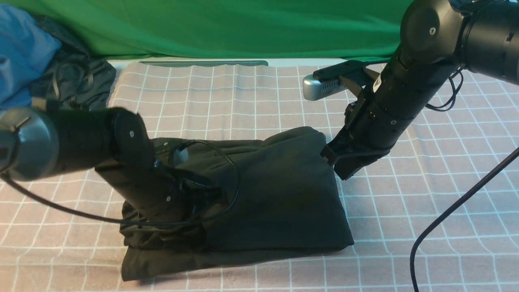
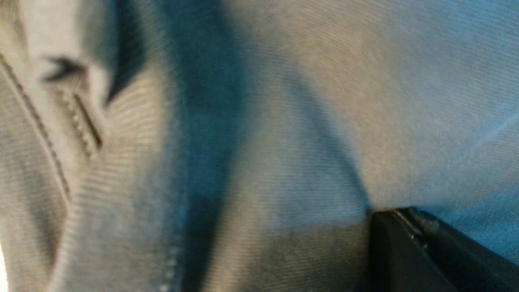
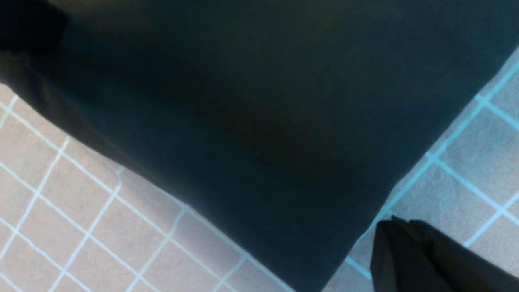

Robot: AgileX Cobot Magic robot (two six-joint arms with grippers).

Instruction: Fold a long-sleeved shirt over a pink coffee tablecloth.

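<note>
The long-sleeved shirt (image 1: 279,194) lies folded into a black bundle in the middle of the pink coffee tablecloth (image 1: 227,101). My left arm reaches over the bundle's left part, and its gripper is hidden among the folds in the front view. In the left wrist view the left gripper (image 2: 385,217) is shut, its tip against ribbed knit fabric (image 2: 284,121) with a stitched seam. My right gripper (image 1: 344,172) sits at the bundle's far right edge. It is shut and empty (image 3: 391,222), over the grid cloth (image 3: 458,162) just beside a corner of the shirt (image 3: 243,121).
A bright green cloth (image 1: 223,28) hangs along the back. A blue garment (image 1: 20,52) and a dark grey-green garment (image 1: 77,81) lie heaped at the far left. A black cable (image 1: 446,215) crosses the right side of the tablecloth.
</note>
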